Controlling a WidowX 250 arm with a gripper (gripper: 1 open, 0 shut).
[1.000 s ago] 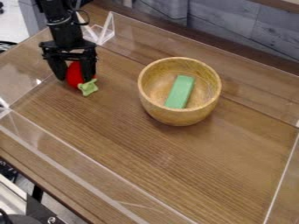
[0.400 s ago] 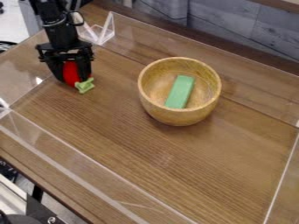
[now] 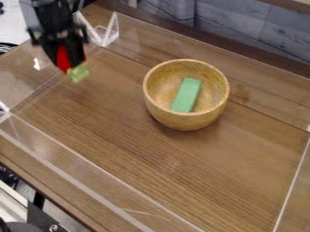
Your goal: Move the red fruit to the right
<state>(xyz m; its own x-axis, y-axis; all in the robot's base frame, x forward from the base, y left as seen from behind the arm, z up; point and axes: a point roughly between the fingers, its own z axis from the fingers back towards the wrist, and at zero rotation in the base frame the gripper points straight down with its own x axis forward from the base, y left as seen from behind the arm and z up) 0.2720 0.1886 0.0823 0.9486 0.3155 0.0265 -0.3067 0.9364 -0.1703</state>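
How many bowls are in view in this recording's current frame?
1: the wooden bowl sits on the table, right of the red fruit in the picture, with a green block inside. The frame cuts off the scene's edges, so others may be out of sight.

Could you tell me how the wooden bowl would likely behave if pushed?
The wooden bowl looks rigid, so it would probably slide whole rather than flex. Its rounded sides might let it rock, and the green block inside could shift.
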